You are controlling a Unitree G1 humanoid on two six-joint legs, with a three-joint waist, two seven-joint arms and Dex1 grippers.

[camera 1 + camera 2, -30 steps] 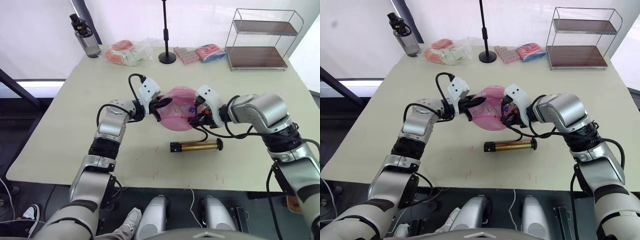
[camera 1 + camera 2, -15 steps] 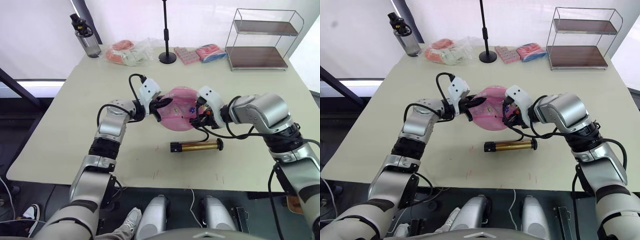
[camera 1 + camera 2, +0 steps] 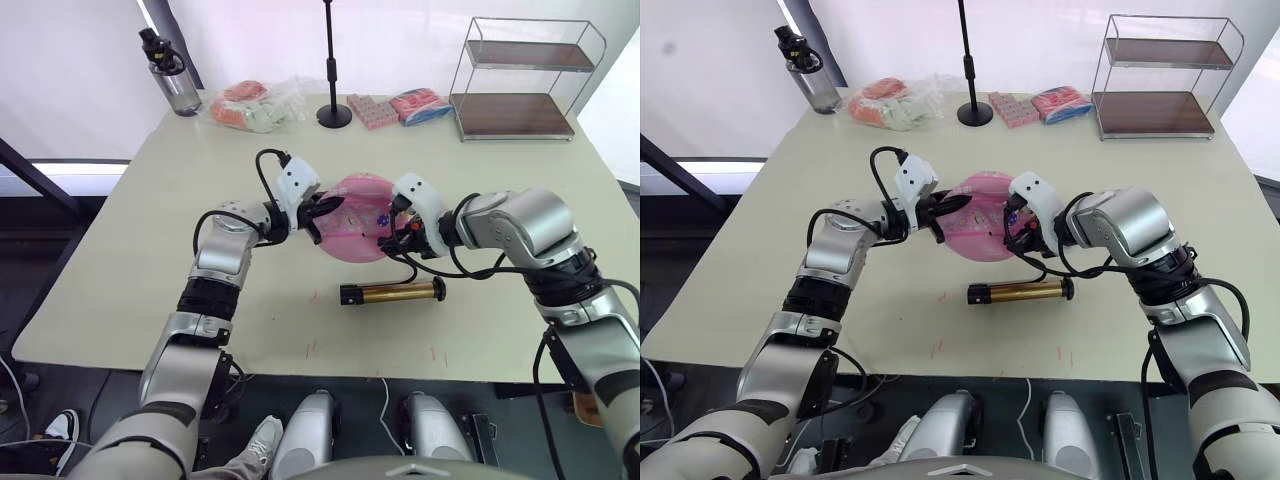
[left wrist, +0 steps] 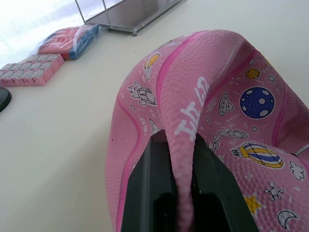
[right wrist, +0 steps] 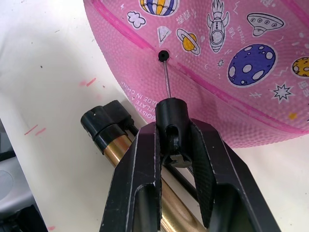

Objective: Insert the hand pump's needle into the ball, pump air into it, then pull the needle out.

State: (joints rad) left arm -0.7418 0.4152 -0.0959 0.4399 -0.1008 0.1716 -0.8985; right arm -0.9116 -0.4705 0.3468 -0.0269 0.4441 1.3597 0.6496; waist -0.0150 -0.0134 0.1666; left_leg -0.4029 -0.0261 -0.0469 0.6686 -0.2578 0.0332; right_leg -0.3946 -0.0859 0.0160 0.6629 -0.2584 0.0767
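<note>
While both end effectors pinch ball point(image 3: 355, 217) and needle point(image 5: 166, 79), beige table point(image 3: 130, 230), white walls.

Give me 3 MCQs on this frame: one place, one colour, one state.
1. Where does the pump lie?
A. on the rack
B. on the table, on the robot's side of the ball
C. beside the bottle

2. What colour is the pump's barrel?
A. bronze-gold
B. green
C. white

3. What does the left gripper hold?
A. nothing
B. the hose
C. a fold of the ball

Key: B, it lies below the ball in the eye views; A, gold tube with black caps; C, the fingers pinch a pink ridge.
</note>
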